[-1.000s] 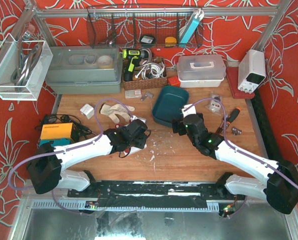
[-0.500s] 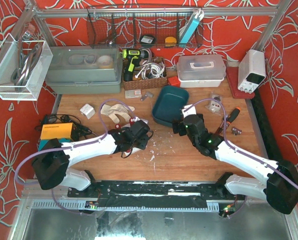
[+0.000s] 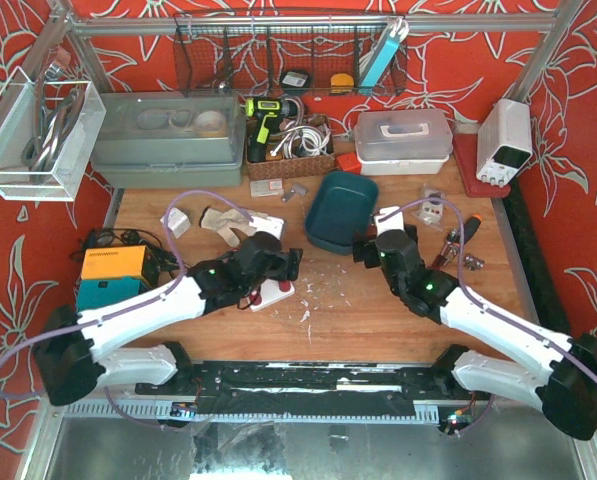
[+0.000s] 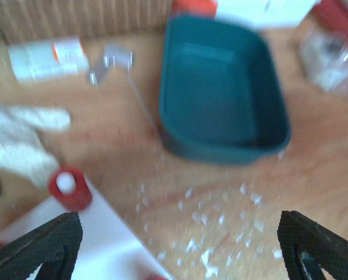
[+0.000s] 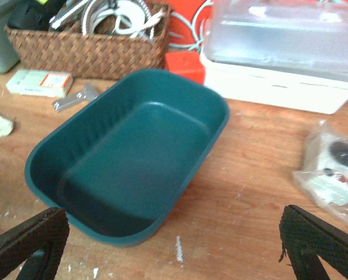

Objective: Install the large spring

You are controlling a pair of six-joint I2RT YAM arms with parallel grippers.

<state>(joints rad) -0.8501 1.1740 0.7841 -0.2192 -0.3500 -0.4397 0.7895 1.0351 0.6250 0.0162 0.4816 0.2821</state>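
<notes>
**Both end effectors empty, spring not yet found**

I cannot find the large spring with certainty in any view. The clear plastic bag (image 5: 336, 169) at the far right of the bench (image 5: 249, 204) holds small dark and red parts, but they are too blurred for me to name.

The left end effector (image 4: 179, 251) is spread wide with nothing between its fingers. It hangs above a white plate (image 4: 74, 245) that carries a short red post (image 4: 69, 188). I judge this post to be the likely seat for the spring. The right end effector (image 5: 174, 245) is also spread wide and empty. It hangs just near of the teal tray (image 5: 133, 157), which has nothing inside.

On handling, I expect a steel coil spring to be light, smooth and round. It should be soft along its axis and stiff across it, so it may roll on the bench or jump out of a weak pinch. I would grip it across the coils, a little above the middle. That leaves the lower end free to go over the post, and I would not squeeze it lengthwise.
</notes>
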